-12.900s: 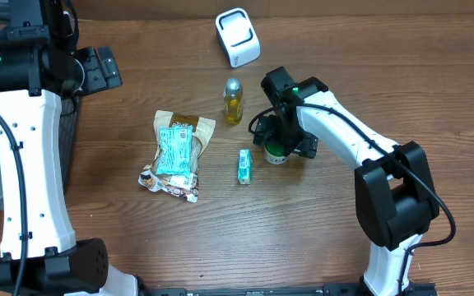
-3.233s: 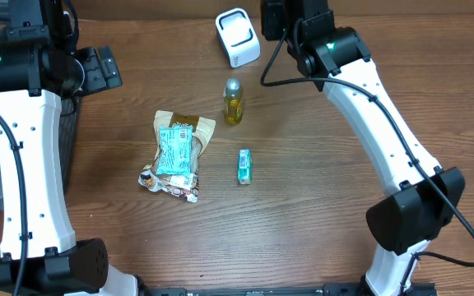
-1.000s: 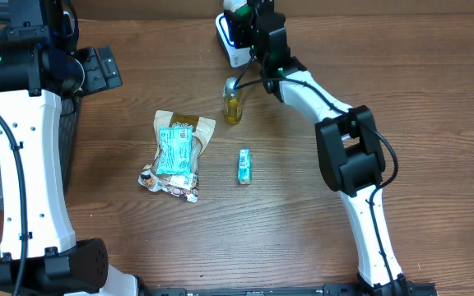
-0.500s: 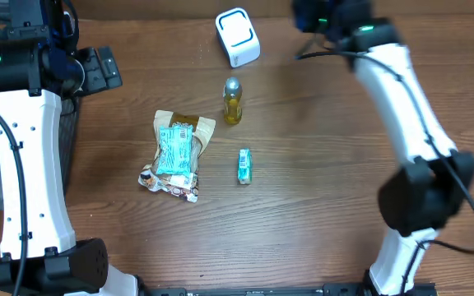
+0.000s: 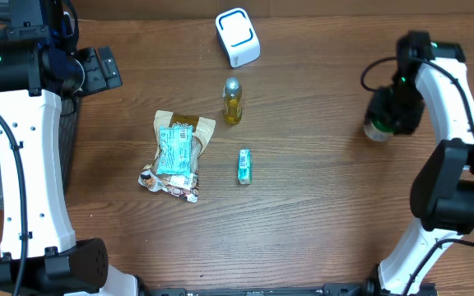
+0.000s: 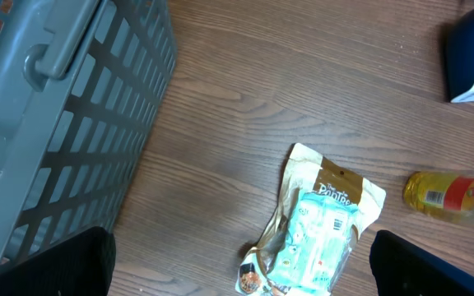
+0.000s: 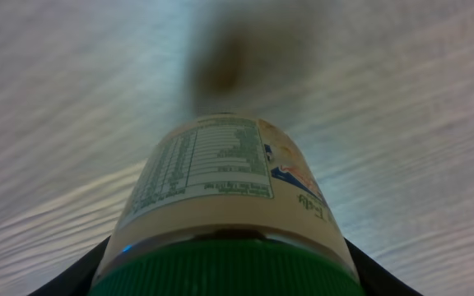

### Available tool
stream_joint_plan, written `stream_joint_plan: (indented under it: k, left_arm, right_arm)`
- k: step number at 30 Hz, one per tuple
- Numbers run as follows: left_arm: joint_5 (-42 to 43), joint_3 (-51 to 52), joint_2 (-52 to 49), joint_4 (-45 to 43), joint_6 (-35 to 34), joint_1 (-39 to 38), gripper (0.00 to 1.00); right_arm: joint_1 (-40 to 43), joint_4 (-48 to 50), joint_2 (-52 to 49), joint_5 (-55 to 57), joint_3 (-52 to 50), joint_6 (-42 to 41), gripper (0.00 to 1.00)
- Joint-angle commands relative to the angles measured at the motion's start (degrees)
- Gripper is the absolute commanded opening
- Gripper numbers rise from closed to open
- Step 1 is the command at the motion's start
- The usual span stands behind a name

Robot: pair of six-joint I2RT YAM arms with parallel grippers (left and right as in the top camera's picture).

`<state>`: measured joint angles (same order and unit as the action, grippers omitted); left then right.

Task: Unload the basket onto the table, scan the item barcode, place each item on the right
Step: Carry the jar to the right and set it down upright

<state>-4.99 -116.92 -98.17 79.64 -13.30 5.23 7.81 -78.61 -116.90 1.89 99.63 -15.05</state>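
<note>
Right gripper half-closed around the green-capped bottle — well right of the scanner; left gripper spread wide, empty.

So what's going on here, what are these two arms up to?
The right gripper is shut on a green-capped bottle, holding it at the right side of the table, well away from the white scanner at the back. The left gripper hangs open beside a grey basket, holding nothing. A yellow bottle, snack packets and a teal box sit in the middle.
</note>
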Motion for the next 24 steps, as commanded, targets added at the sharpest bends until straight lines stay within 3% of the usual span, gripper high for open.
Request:
stream_joint_plan:
  k: [1, 4, 8, 11, 18, 24]
  left_arm:
    - [-0.3, -0.1, -0.4, -0.2, 0.3, -0.4, 1.00]
    - [-0.3, -0.1, -0.4, -0.2, 0.3, -0.4, 0.99]
    - [-0.3, -0.1, -0.4, -0.2, 0.3, -0.4, 0.99]
    - [-0.3, -0.1, -0.4, -0.2, 0.3, -0.4, 1.00]
    - [-0.3, -0.1, -0.4, -0.2, 0.3, -0.4, 0.99]
    - [-0.3, -0.1, -0.4, -0.2, 0.3, -0.4, 0.99]
  right_arm:
    - [3.8, 2.5, -0.1, 0.1, -5.3, -1.3, 0.29]
    - [5.9, 4.4, -0.1, 0.1, -8.0, -2.2, 0.36]
    - [7.0, 6.0, -0.1, 0.1, -9.6, -2.2, 0.56]
    - [7.0, 7.0, -0.1, 0.1, -9.6, -2.2, 0.99]
    - [7.0, 5.1, 0.2, 5.1, -6.7, -1.5, 1.00]
    - [5.4, -7.2, 4.0, 0.4, 9.9, -1.5, 0.98]
